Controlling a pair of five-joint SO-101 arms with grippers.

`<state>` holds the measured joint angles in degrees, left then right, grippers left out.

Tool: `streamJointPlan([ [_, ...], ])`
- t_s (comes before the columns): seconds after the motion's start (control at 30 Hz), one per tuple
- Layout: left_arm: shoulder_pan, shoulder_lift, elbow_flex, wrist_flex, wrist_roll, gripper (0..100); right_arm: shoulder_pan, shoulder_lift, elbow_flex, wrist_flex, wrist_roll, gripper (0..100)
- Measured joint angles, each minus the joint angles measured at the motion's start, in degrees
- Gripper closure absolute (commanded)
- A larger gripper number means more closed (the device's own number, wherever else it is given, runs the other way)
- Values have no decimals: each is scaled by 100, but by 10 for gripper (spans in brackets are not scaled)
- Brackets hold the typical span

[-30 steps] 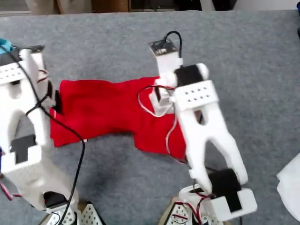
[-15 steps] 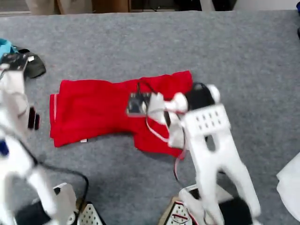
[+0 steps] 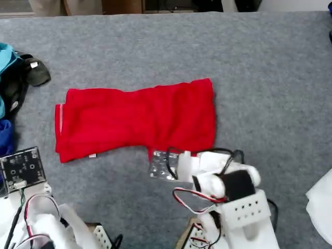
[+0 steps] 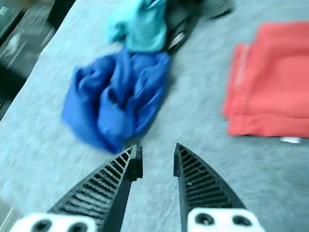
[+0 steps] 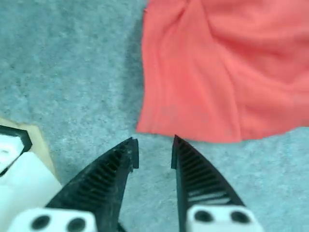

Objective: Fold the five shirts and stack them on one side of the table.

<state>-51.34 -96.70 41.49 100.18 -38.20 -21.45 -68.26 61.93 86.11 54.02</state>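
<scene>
A red shirt [image 3: 137,116] lies folded into a wide band in the middle of the grey table. My right gripper [image 5: 154,147] hovers just off its near edge, open, with nothing between the fingers; the red shirt [image 5: 222,67] spreads beyond the tips. My left gripper [image 4: 154,157] is open over bare table near the left side. Beyond it lie a crumpled blue shirt [image 4: 116,101], a teal shirt [image 4: 140,26] and the red shirt's end [image 4: 270,82]. In the high view both arms sit low at the near edge.
A heap of unfolded clothes [image 3: 13,78], teal, black and blue, lies at the left table edge. A white cloth [image 3: 321,202] pokes in at the right edge. The arm bases [image 3: 207,233] stand at the near edge. Grey table [image 3: 259,52] stretches bare to the right and back.
Both arms have drawn back toward the near edge, off the red shirt. The right arm no longer covers the shirt's right part, which lies flat.
</scene>
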Motion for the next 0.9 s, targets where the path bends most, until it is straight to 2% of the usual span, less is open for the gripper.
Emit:
streamJointPlan([
  [0.13,-387,0,62,0,-44,873,-149,387,193,-308,-35,872],
  [0.43,-440,1380,70,0,-44,874,-299,2075,519,-1890,-308,871],
  [0.6,-440,2040,-44,0,-44,873,-721,2233,545,-2136,-396,868],
  [0.73,-440,2268,-123,0,-44,873,-1011,2233,545,-2312,-615,812],
  [0.9,-290,2312,-123,-167,-44,872,-1073,2277,563,-2602,-765,810],
])
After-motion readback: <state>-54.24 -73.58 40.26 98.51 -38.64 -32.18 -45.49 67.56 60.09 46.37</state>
